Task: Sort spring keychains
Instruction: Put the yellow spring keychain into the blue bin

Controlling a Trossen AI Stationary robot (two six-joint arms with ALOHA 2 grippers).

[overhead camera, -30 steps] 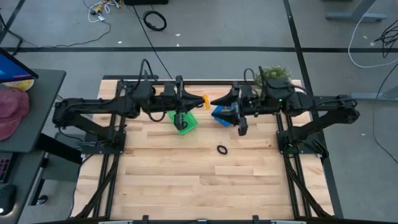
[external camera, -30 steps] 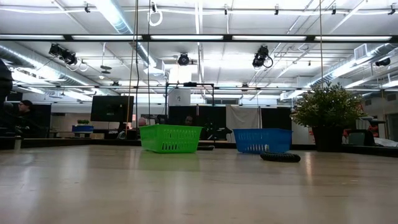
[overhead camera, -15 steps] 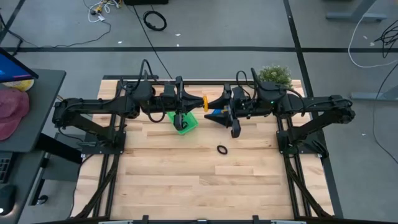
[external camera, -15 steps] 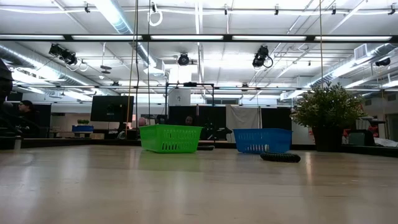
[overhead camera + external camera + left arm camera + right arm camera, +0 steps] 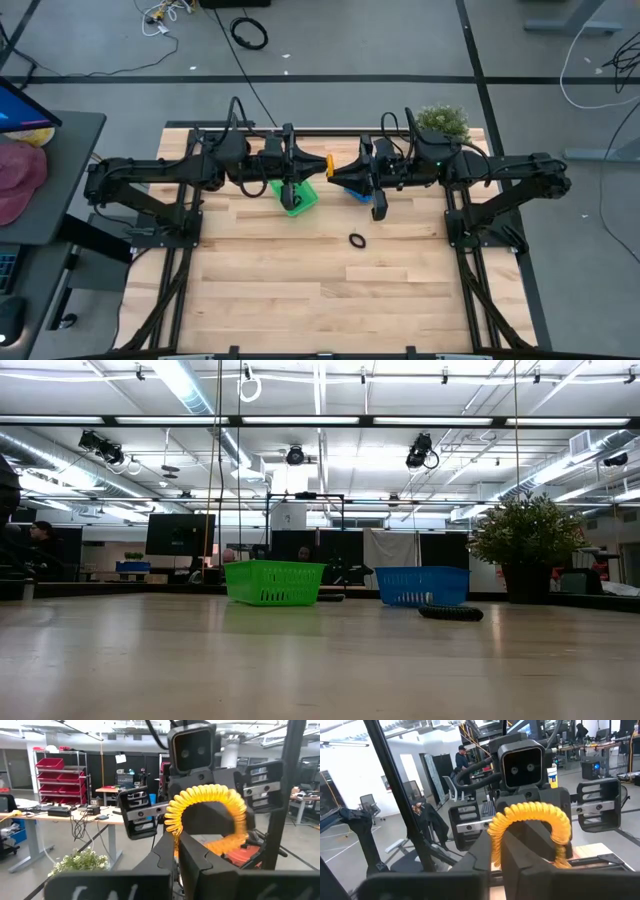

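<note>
Since a second ago my right gripper (image 5: 332, 174) has swung left from above the blue basket (image 5: 357, 192) to meet my left gripper (image 5: 325, 162) over the far middle of the tabletop (image 5: 300, 290), and its fingers have closed. Both grippers are now clamped on the same orange spring keychain (image 5: 206, 806), which arches between them, held tip to tip in the air.

This looks like a handover. To do it well, I should confirm the right grip is firm on the coil before the left one lets go, then draw apart slowly so the spring does not stretch and snap away.

Just below the left gripper sits the green basket (image 5: 294, 197), with the blue basket under my right wrist. A black spring keychain (image 5: 357, 240) lies alone on the bare wood, nearer than both baskets. A potted plant (image 5: 441, 121) stands at the far right corner, clear of the exchange. Nothing stands in the way.
</note>
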